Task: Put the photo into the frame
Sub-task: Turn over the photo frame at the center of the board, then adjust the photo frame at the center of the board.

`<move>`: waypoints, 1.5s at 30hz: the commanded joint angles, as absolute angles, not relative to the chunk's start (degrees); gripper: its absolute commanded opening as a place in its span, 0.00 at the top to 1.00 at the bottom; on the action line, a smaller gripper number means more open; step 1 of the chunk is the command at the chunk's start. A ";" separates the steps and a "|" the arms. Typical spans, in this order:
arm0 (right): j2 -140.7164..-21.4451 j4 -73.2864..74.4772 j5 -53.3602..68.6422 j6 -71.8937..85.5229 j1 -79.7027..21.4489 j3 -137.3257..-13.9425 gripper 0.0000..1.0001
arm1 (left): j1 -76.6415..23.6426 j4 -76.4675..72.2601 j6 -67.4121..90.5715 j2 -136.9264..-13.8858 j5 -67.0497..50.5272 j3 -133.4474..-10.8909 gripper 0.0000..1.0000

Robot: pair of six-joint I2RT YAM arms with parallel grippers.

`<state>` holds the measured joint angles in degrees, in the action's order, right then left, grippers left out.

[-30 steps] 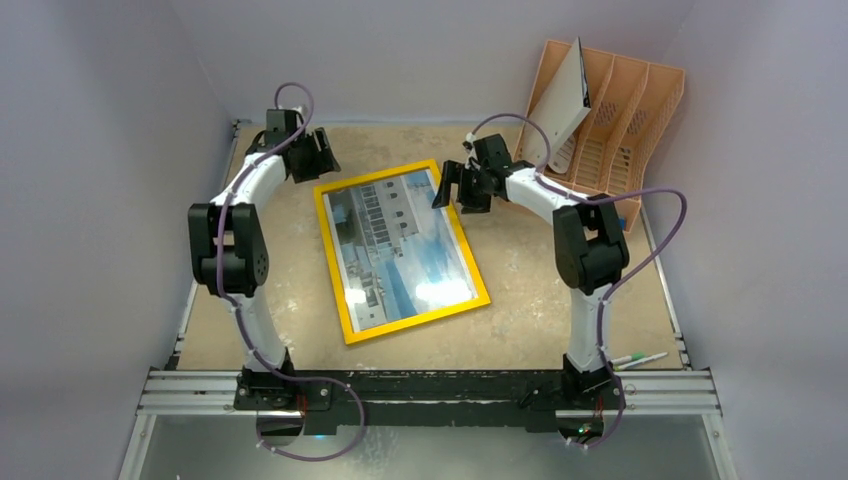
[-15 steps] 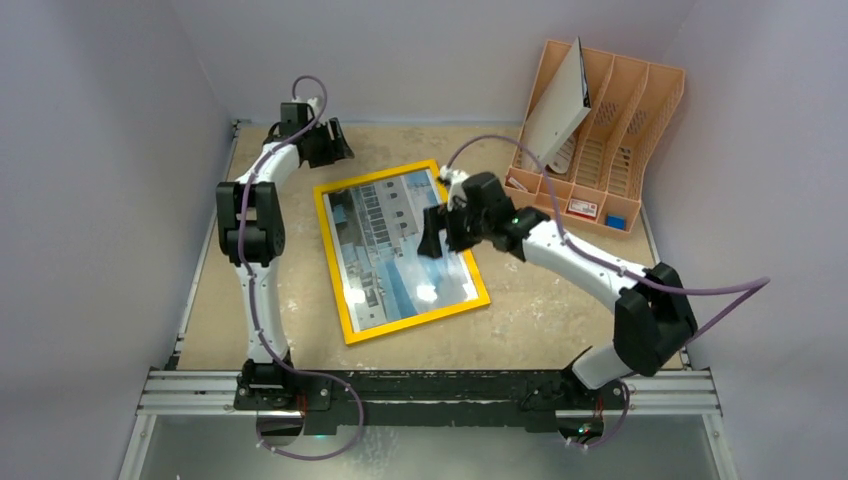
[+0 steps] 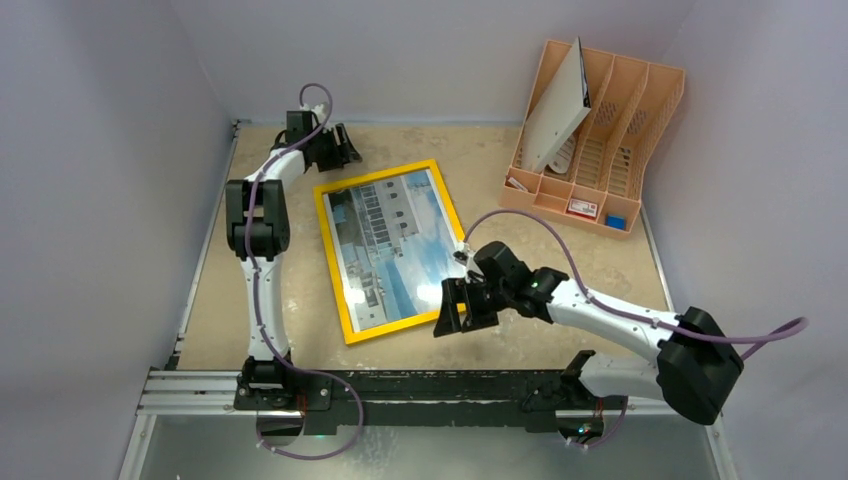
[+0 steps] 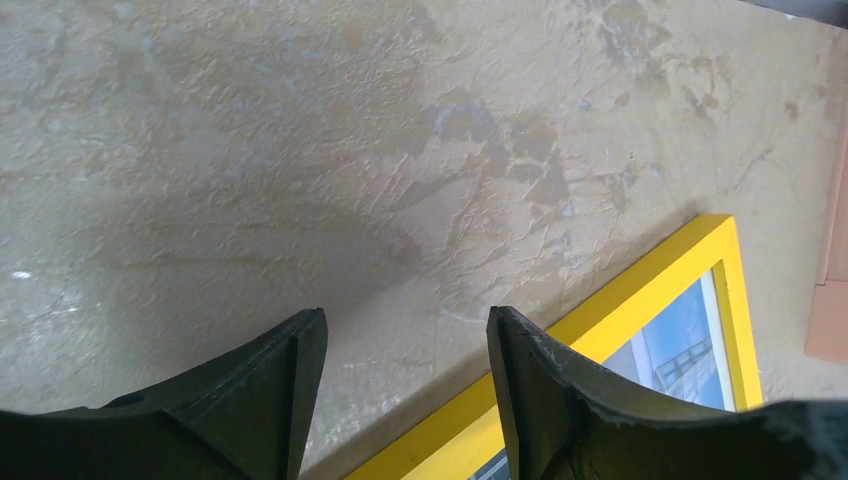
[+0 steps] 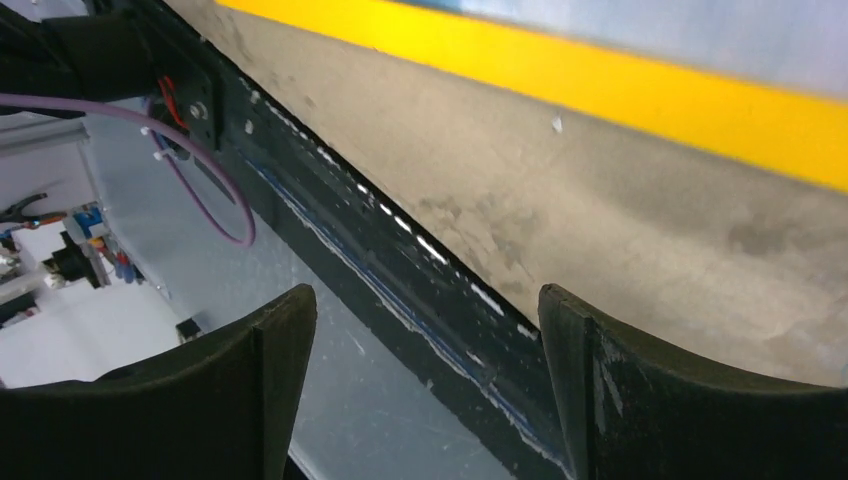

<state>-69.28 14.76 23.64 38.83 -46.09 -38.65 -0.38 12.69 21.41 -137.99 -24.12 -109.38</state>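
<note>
The bench (image 3: 560, 250) carries the yellow frame (image 3: 331, 265). The photo (image 3: 395, 250) lies face up inside the frame, so the job looks almost done. The left gripper (image 4: 405, 330) hangs by the frame's far left corner, wide and empty. The right gripper (image 3: 455, 308) hangs by the frame's near right corner, also wide and empty. Next, I think, only a gentle press to seat the photo flat.

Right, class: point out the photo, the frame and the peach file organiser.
the photo (image 3: 398, 250), top external view, middle of the print.
the frame (image 3: 334, 260), top external view, a long yellow rail.
the peach file organiser (image 3: 625, 130), top external view, a slatted divider.
</note>
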 commanded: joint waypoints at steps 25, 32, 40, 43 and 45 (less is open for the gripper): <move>-86.57 0.98 4.27 48.39 -42.28 -36.20 0.14 | 2.32 26.60 16.78 -134.21 -25.29 -98.58 0.38; -91.33 -0.74 3.78 44.16 -37.16 -43.65 0.15 | 3.89 28.65 16.13 -126.23 -20.03 -88.21 0.40; -98.78 0.99 -3.80 43.10 -35.95 -54.41 0.16 | 4.32 33.28 21.76 -115.61 -4.39 -76.52 0.40; -101.25 0.19 -7.13 41.00 -35.66 -57.87 0.17 | 4.48 31.85 23.61 -109.50 -4.16 -67.56 0.40; -103.61 0.18 -7.69 39.21 -35.45 -61.10 0.17 | 4.48 30.66 24.77 -105.60 -4.56 -62.39 0.40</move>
<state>-98.37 4.47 -2.07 43.51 -35.44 -55.90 5.91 19.09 19.88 -111.18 -3.81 -73.17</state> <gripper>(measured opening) 0.835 0.603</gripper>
